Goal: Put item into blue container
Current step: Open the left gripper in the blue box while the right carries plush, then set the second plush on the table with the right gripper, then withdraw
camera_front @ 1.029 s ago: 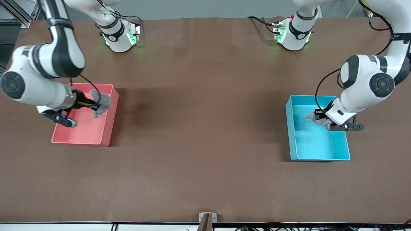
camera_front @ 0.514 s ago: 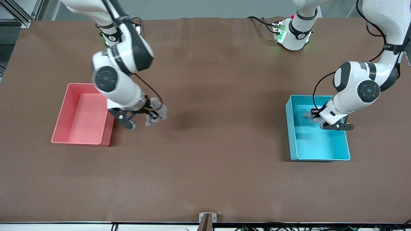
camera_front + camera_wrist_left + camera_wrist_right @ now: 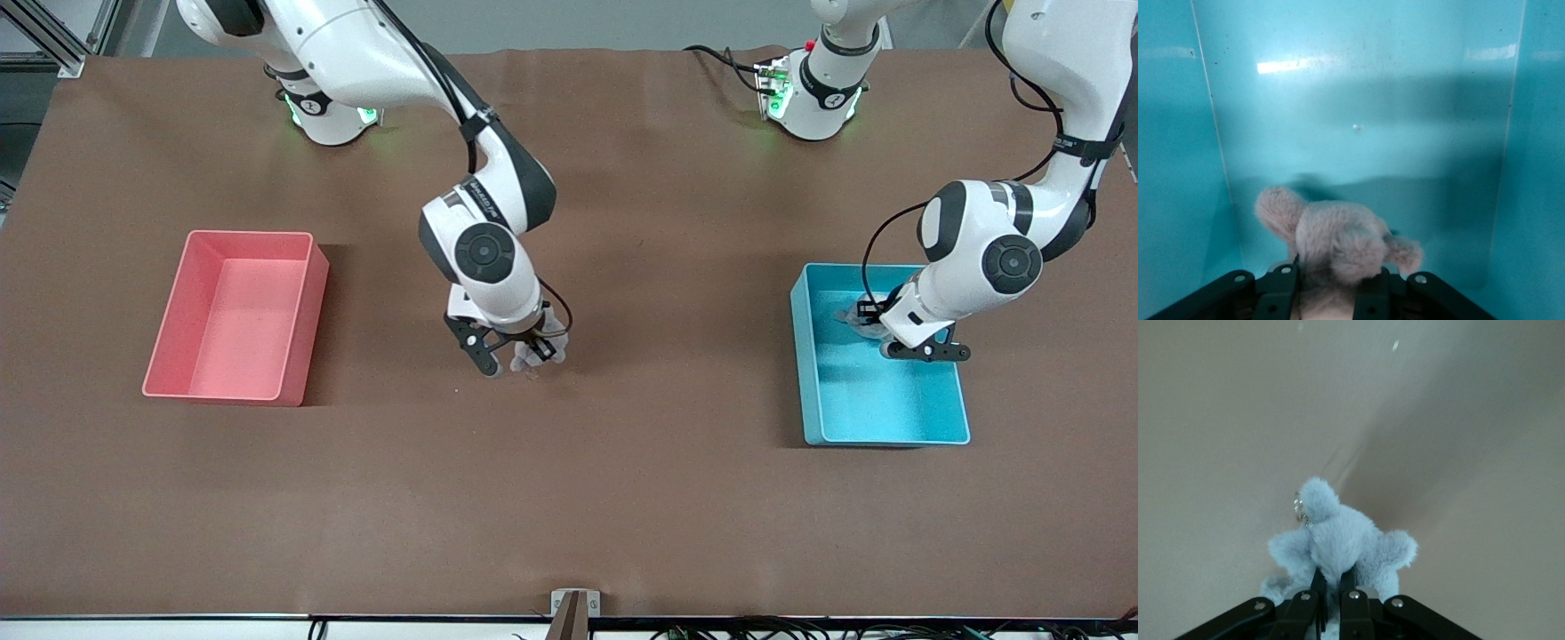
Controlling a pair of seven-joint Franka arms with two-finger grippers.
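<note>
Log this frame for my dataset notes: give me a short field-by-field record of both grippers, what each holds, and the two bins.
left gripper: shut on a grey-pink fluffy plush toy, over the bright cyan rectangular plastic bin
right gripper: shut on a pale blue-grey fluffy plush toy, over bare brown table between the bins
pink rectangular plastic bin: toward the right arm's end, nothing visible in it
cyan bin contents: only the held toy above its floor
</note>
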